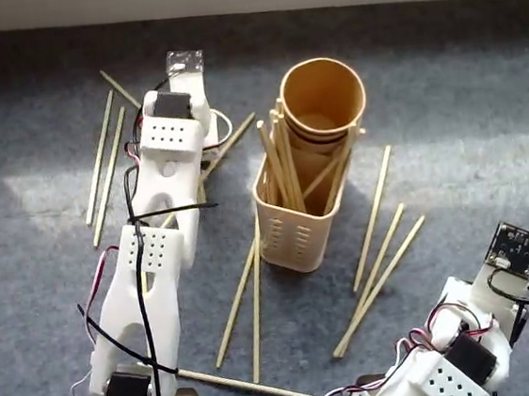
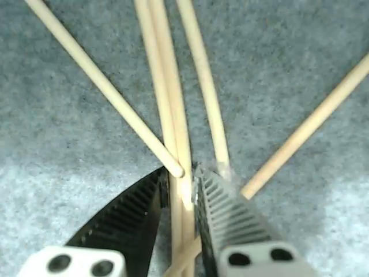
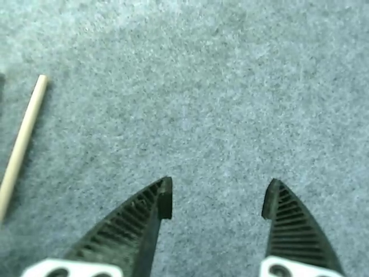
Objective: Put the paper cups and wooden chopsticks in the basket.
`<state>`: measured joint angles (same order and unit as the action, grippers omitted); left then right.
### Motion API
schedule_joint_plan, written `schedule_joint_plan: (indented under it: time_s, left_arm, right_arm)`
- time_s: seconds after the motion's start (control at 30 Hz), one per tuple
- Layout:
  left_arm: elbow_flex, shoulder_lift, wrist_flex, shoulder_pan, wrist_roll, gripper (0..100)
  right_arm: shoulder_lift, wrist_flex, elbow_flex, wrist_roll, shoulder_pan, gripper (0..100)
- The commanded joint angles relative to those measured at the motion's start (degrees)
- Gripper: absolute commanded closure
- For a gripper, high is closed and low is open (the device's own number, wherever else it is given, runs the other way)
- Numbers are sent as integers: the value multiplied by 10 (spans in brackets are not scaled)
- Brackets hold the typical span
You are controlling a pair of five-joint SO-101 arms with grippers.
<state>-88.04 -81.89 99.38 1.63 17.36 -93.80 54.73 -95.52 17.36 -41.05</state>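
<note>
At the middle of the grey carpet (image 1: 483, 118), the basket (image 1: 292, 238) stands upright. It holds stacked paper cups (image 1: 322, 97) and several leaning chopsticks (image 1: 275, 164). Three loose sticks (image 1: 372, 217) lie at the basket's 4 o'clock, two more (image 1: 255, 322) at its 7 o'clock, and an outer two (image 1: 99, 159) well apart at 10 o'clock. The left arm (image 1: 162, 171) stretches along the basket's 9 o'clock side. Its left gripper (image 2: 181, 173) is pressed nearly together, pinching a pair of chopsticks (image 2: 170, 109) that lie side by side among crossing ones on the carpet. The right arm (image 1: 453, 367) sits at the basket's 5 o'clock. Its right gripper (image 3: 218, 199) is spread wide over carpet, with one stick end (image 3: 23, 141) off to the side.
</note>
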Motion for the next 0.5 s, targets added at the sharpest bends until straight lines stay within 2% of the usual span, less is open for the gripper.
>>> schedule_joint_plan:
  time_s: [0.0, 0.33, 0.47]
  left_arm:
    - [3, -4, 15, -44, 4, 996]
    - [4, -3, 19, -88, 4, 996]
    - [-2, 32, 18, -105, 43, 996]
  right_arm:
    - [4, 3, -74, -4, 2, 743]
    - [4, 3, -74, -4, 2, 743]
    - [4, 3, -74, -4, 5, 743]
